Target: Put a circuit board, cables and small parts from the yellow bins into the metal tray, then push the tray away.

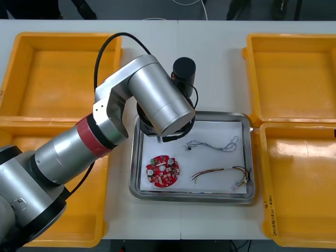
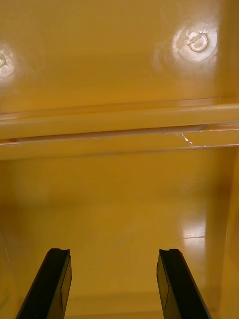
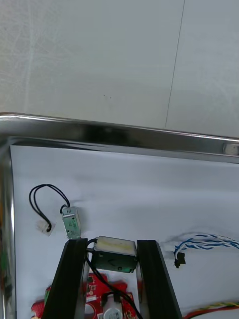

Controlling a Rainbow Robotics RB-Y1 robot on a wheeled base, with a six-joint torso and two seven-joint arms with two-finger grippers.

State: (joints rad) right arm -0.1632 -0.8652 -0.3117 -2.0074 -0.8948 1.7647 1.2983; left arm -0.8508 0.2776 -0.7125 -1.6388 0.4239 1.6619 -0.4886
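Observation:
My left gripper [image 3: 112,245] is over the white-lined metal tray [image 3: 119,134], shut on a small metal part [image 3: 115,256] with a black lead. Just past the fingers lies another small metal part [image 3: 71,221] with a black cable. A blue and white cable [image 3: 204,242] lies beside it, and a round red circuit board [image 3: 102,305] is under the fingers. From the front, the left arm [image 1: 157,100] covers the tray's [image 1: 197,198] far left corner. The board [image 1: 163,171], the blue and white cable [image 1: 212,144] and a red and yellow cable [image 1: 220,173] lie inside. My right gripper [image 2: 114,276] hangs open above a yellow bin [image 2: 119,199].
Two yellow bins stand at the left [image 1: 58,73] [image 1: 79,220] and two at the right [image 1: 291,79] [image 1: 299,184]; their visible floors look bare. Bare table [image 1: 210,68] stretches beyond the tray's far rim.

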